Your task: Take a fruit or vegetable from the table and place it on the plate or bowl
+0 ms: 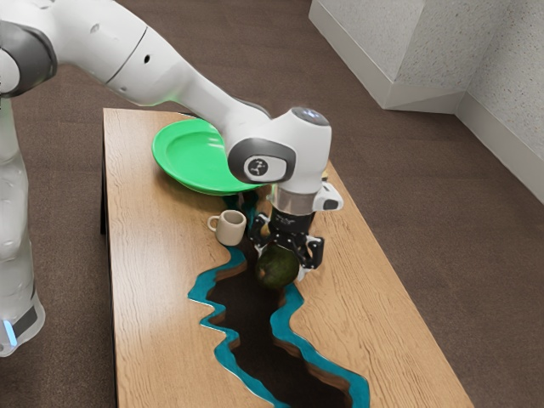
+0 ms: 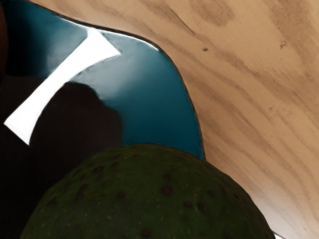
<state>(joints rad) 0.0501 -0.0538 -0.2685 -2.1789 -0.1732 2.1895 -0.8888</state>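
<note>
- Gripper (image 1: pixel 286 255) is closed partway on the avocado (image 1: pixel 278 270): black fingers on two sides of it, jaws held fairly wide by the fruit's girth. Nothing else is in the grip.
- Avocado sits at the fingertips over the dark middle of the blue resin strip (image 1: pixel 255 340) that runs along the table (image 1: pixel 144 289), just beside the mug (image 1: pixel 228 226) on the exterior view's right.
- Hand points straight down, so you have a top grasp across the fruit's width. That makes sense: it's the narrow way, and the pads straddle the bulge instead of sliding off an end.
- In the wrist view the avocado (image 2: pixel 149 199) bulks right under the hand, with blue resin (image 2: pixel 144 94) and wood grain beyond it. My read is that it's held near the fingertips, not seated deep.
- Long axis: the fruit reads nearly round from the side camera, so I can't call it firmly. It looks close to upright, fat end down and hanging below the fingertips.
- Green plate (image 1: pixel 191 157) is at the far end of the table, partly behind the arm (image 1: pixel 178 81), past the mug and well apart from the fruit.
- Judgement: grasp done, carry not. You need enough height to clear the mug, then travel toward the plate.
- Risk: round waxy skin, pinch near the top. It may roll in the grip if you swing fast.
</note>
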